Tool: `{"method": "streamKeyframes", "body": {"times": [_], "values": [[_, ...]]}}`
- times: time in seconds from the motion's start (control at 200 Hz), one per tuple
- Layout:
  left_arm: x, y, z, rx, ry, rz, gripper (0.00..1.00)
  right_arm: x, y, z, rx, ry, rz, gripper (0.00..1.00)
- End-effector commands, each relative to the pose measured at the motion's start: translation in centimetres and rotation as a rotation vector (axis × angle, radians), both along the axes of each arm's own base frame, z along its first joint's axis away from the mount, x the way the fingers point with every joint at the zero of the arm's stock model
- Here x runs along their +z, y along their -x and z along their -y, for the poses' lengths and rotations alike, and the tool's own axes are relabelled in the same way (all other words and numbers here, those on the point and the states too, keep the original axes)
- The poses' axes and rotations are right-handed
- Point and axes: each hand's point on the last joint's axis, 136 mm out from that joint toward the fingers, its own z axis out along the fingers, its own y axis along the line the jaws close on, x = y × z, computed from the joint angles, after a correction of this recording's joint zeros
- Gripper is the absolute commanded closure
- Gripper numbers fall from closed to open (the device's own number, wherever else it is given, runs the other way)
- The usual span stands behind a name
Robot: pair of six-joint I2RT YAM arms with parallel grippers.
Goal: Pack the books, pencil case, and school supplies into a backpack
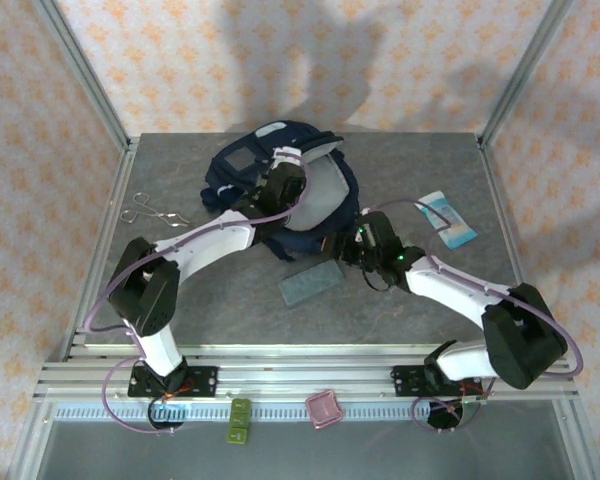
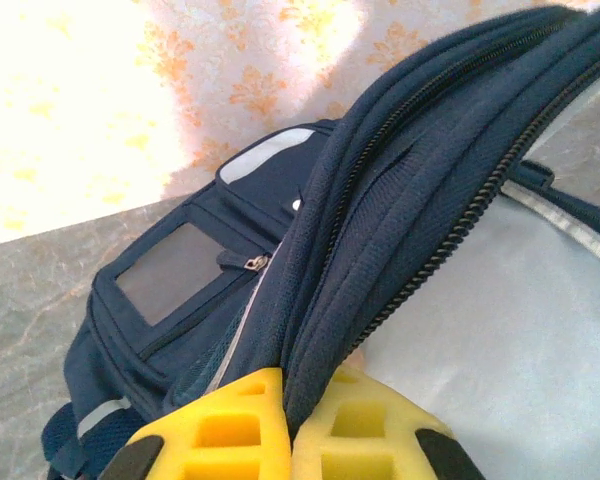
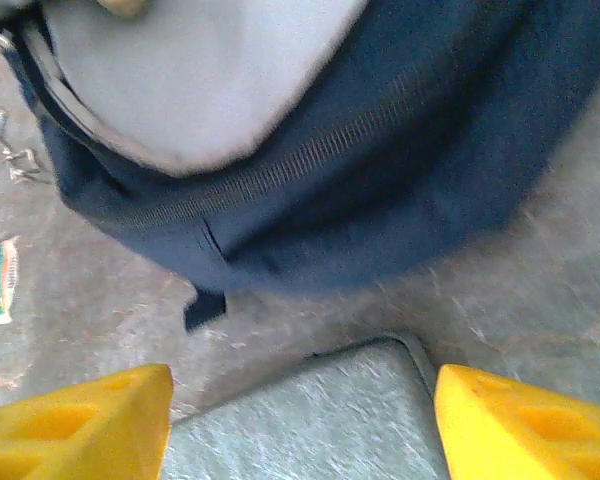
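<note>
Packing step: we judge the pencil case (image 1: 310, 283) to be the item in hand. It lies flat on the bench (image 1: 180, 300), just beside the backpack (image 1: 242, 168) on the side toward the arm bases, and is not yet inside.
Left hold: the left jaws are clamped on the backpack's zippered rim, pinching the navy fabric and lifting the mouth so that the pale lining (image 2: 480, 330) shows.
Right side: the right jaws stand wide with nothing between them, low over the bench beside the backpack's near wall.
Case against jaws: in the right wrist view the pencil case's far end, with a rounded corner, fills the gap between the two yellow fingers (image 3: 90, 420). That view is blurred, so we cannot tell whether either finger touches it.
Doing it well: we would centre the right jaws across the narrow width, sink until the tips almost meet the bench, and close squarely. Then we would lift clear of the backpack's lower lip before carrying the case over into the lining. The left jaws should hold the mouth high throughout.
Risk: the case is thin and flat, so the fingers may skate over it or shove it under the backpack's wall.
Bystanders: the scissors (image 1: 145, 210) lie left of the backpack and the white-and-blue tube (image 1: 448, 218) right of it, both apart from it.
</note>
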Motion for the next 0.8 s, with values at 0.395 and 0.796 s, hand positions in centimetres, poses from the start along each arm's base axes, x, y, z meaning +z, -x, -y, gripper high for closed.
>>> {"method": "streamKeyframes", "body": {"times": [0.395, 0.796], "values": [[2.5, 1.8, -2.7, 0.045, 0.134, 0.041, 1.00, -3.1, 0.2, -0.9, 0.013, 0.062, -0.082, 0.25], [3.0, 2.9, -2.8, 0.029, 0.174, 0.035, 1.00, -5.0, 6.4, -2.6, 0.030, 0.041, -0.310, 0.22]]}}
